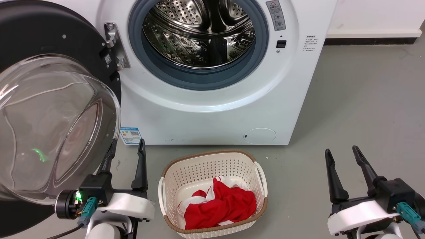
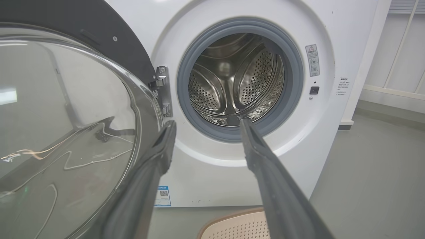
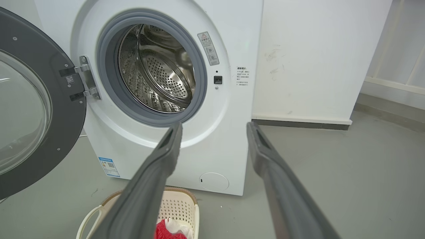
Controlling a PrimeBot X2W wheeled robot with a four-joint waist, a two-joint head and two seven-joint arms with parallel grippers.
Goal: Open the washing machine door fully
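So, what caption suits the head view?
Washing machine door wide open, steel drum exposed; left end effector and right end effector open, flanking a laundry basket of red-and-white cloth.

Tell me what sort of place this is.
Probably a laundry room, or a mock-up of one: a white front-loading washing machine on a grey floor, and a cream laundry basket holding red cloth in front of it.

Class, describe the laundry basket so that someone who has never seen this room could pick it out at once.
Start at the white washing machine. On the grey floor just in front of it stands the cream laundry basket. Its perforated plastic walls, brown rim and the red and white cloth inside set it apart.
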